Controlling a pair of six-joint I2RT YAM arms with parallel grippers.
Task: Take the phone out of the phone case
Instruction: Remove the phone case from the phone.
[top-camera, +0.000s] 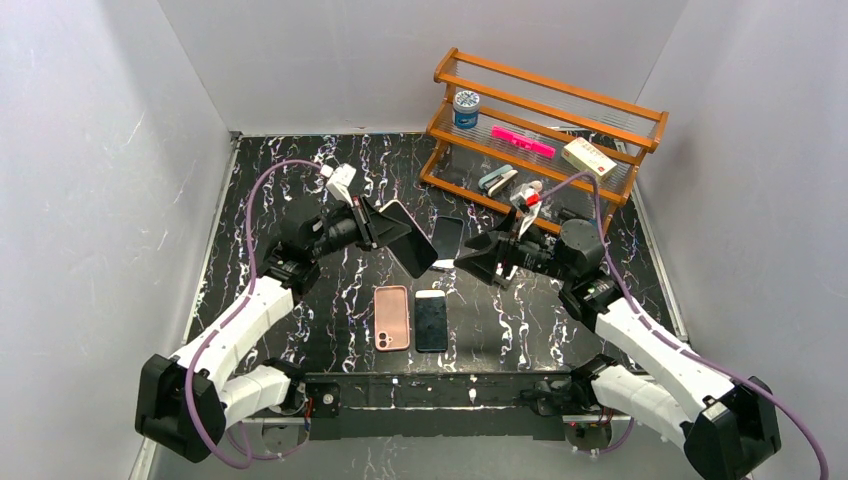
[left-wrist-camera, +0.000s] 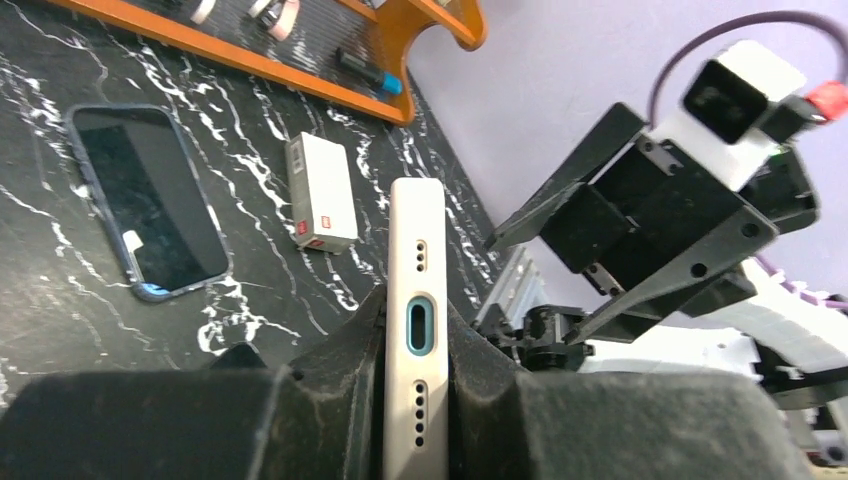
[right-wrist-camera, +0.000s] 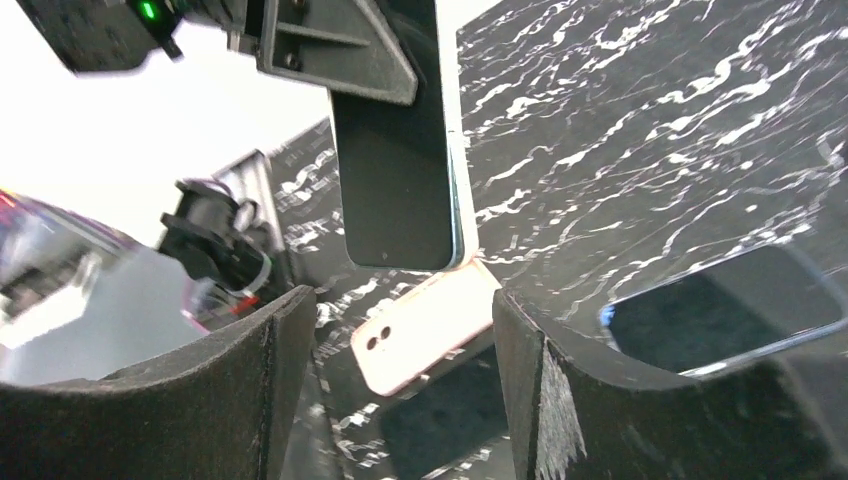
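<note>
Extraction looks unfinished to us: our left hand (top-camera: 383, 228) clamps the phone (right-wrist-camera: 395, 150), seemingly seated in its white phone case (left-wrist-camera: 415, 250), aloft over the tabletop (top-camera: 285, 170), while our right hand (top-camera: 472, 258) gapes wide just beside it, empty.

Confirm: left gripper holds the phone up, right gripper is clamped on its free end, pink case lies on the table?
Not quite. The right gripper is open, not clamped: the right wrist view shows its jaws spread, with the phone ahead of them. The left gripper does hold the phone up, and the pink case lies on the table.
</note>
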